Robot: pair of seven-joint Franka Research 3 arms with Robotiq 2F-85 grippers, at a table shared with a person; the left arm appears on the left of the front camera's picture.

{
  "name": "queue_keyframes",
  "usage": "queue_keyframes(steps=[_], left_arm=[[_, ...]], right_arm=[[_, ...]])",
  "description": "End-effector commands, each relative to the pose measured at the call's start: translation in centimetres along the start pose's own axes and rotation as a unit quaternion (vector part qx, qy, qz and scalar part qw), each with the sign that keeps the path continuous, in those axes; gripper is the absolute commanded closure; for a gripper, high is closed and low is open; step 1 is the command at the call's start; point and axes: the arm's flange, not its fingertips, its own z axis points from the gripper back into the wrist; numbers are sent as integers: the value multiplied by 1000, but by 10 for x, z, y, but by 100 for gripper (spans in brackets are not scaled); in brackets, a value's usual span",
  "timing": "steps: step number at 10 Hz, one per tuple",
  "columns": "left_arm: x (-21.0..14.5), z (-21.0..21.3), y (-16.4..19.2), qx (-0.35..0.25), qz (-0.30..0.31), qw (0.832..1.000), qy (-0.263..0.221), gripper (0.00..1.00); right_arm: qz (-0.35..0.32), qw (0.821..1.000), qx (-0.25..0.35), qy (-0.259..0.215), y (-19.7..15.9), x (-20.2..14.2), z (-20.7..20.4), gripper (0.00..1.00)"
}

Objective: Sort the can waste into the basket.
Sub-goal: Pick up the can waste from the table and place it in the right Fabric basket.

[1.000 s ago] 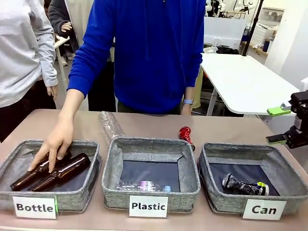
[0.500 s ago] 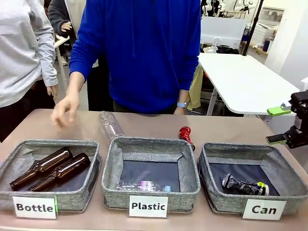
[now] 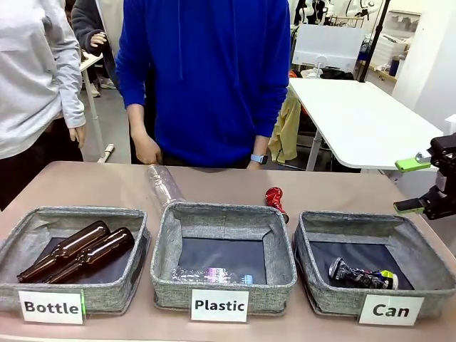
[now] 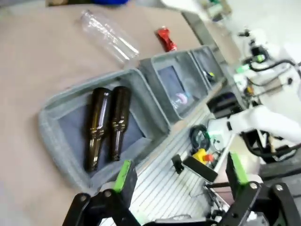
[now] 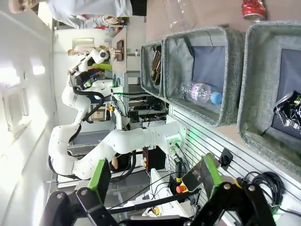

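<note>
Right, the shiny red dented can (image 3: 274, 198) lies on the bench (image 3: 342, 189) beyond the grey fabric "Plastic" basket (image 3: 349, 217). Right gripper (image 3: 397, 187) and left gripper (image 4: 180, 168) hold their fingers wide, so I'd grip squarely across its middle.

Bare tabletop (image 3: 342, 194) right of the red can (image 3: 274, 199), Plastic basket (image 3: 221, 211) rim before it, clear bottle (image 3: 164, 187) well left.

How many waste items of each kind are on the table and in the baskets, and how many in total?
Brown glass bottles: 2
Clear plastic bottles: 2
Cans: 2, the red can and the dark can
Total: 6
</note>
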Motion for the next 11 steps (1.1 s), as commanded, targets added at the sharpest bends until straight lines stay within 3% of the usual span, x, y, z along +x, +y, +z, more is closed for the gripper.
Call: queue_keyframes(steps=[1, 2, 9, 11], left_arm=[[9, -25, 2, -60, 17, 997, 51, 2], [0, 0, 0, 0, 0, 1000, 0, 2], [0, 0, 0, 0, 0, 1000, 0, 2], [0, 0, 0, 0, 0, 1000, 0, 2]], right_arm=[[0, 1000, -6, -3, 1, 0, 1, 0], [0, 1000, -6, -3, 1, 0, 1, 0], [0, 1000, 0, 0, 0, 0, 0, 0], [-4, 981, -191, -25, 55, 35, -34, 0]])
